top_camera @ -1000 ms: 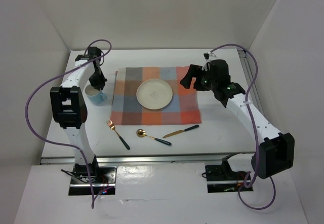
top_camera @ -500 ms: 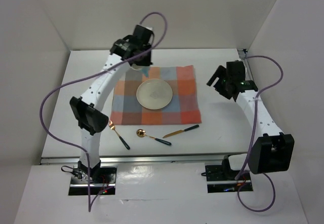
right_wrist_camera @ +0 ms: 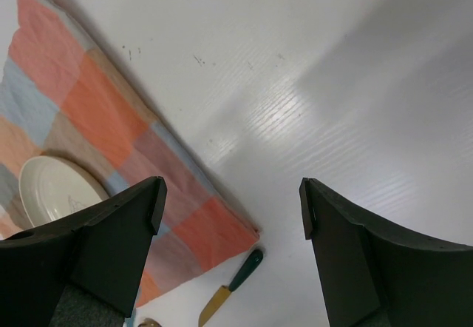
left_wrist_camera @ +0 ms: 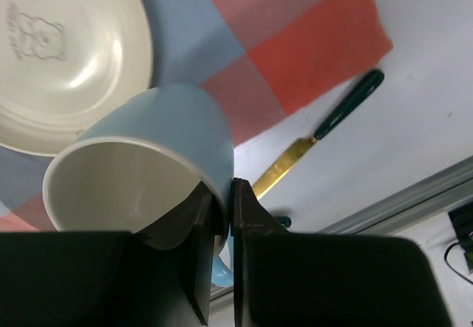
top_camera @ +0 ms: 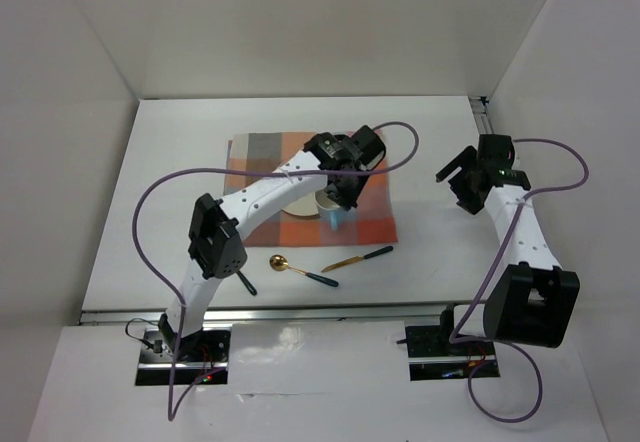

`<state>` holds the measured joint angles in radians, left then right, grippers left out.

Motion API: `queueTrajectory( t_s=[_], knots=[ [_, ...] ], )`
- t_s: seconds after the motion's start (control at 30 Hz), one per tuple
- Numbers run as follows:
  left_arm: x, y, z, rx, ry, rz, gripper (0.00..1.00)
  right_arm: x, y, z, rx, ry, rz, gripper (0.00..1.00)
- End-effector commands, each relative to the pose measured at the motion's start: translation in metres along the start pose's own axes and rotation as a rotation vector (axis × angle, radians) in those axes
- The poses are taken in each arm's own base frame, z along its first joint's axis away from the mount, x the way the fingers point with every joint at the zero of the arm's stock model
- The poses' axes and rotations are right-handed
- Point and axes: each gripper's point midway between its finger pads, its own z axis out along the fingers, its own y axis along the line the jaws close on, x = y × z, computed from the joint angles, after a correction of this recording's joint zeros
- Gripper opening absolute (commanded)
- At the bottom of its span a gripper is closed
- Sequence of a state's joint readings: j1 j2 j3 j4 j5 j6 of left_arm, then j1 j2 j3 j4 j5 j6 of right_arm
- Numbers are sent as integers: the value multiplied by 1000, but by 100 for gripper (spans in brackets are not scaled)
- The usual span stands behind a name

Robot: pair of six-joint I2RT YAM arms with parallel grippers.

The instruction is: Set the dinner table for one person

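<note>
My left gripper (top_camera: 338, 194) is shut on the wall of a light blue mug (top_camera: 336, 212), holding it tilted above the right part of the checked mat (top_camera: 372, 217). In the left wrist view the gripper (left_wrist_camera: 222, 216) pinches the mug (left_wrist_camera: 148, 157) rim, one finger inside and one outside. The cream plate (left_wrist_camera: 59, 53) lies on the mat (left_wrist_camera: 295, 46), partly under my arm in the top view (top_camera: 298, 207). My right gripper (top_camera: 456, 186) is open and empty over the white dinner table (top_camera: 170, 192), right of the mat; it also shows in its own view (right_wrist_camera: 233, 208).
A gold knife with a green handle (top_camera: 358, 259) and a gold spoon (top_camera: 300, 269) lie on the table in front of the mat. A fork handle (top_camera: 245, 284) shows beside the left arm. The knife also shows in both wrist views (left_wrist_camera: 325, 142) (right_wrist_camera: 236, 275). An aluminium rail (top_camera: 300, 312) runs along the near edge.
My left arm has carried the mug from the far left of the mat across to above its right part. My right arm has drawn back to the right, away from the mat.
</note>
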<state>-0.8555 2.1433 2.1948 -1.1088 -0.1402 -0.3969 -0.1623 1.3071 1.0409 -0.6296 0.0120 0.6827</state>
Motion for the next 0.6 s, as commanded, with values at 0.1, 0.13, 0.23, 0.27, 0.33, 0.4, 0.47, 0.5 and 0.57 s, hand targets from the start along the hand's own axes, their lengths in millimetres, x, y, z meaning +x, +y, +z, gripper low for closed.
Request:
queueTrajectory(
  t_s=[0.1, 0.13, 0.23, 0.27, 0.33, 0.4, 0.47, 0.5, 0.57],
  knots=[
    [22, -8, 2, -19, 30, 21, 0, -4, 2, -14, -57, -27, -17, 85],
    [30, -10, -1, -18, 42, 32, 0, -3, -3, -12, -45, -22, -10, 85],
    [52, -8, 4, -32, 86, 26, 0, 1, -1, -10, -59, -11, -19, 85],
    [52, -9, -2, -15, 70, 12, 0, 0, 1, -10, -72, -12, -20, 85],
    [58, -11, -4, -10, 68, 9, 0, 3, 2, -9, -83, -3, -20, 85],
    [69, -12, -2, 5, 90, 10, 0, 4, 3, -9, -91, 3, -30, 85],
    [75, -10, 0, 0, 102, -7, 0, 8, 2, -8, -93, 16, -29, 85],
    [80, -8, -1, -3, 109, -6, 0, 7, 5, -9, -108, 17, -30, 85],
    [83, -10, 1, 9, 111, -18, 0, 11, 2, -7, -101, 25, -39, 85]
  ],
)
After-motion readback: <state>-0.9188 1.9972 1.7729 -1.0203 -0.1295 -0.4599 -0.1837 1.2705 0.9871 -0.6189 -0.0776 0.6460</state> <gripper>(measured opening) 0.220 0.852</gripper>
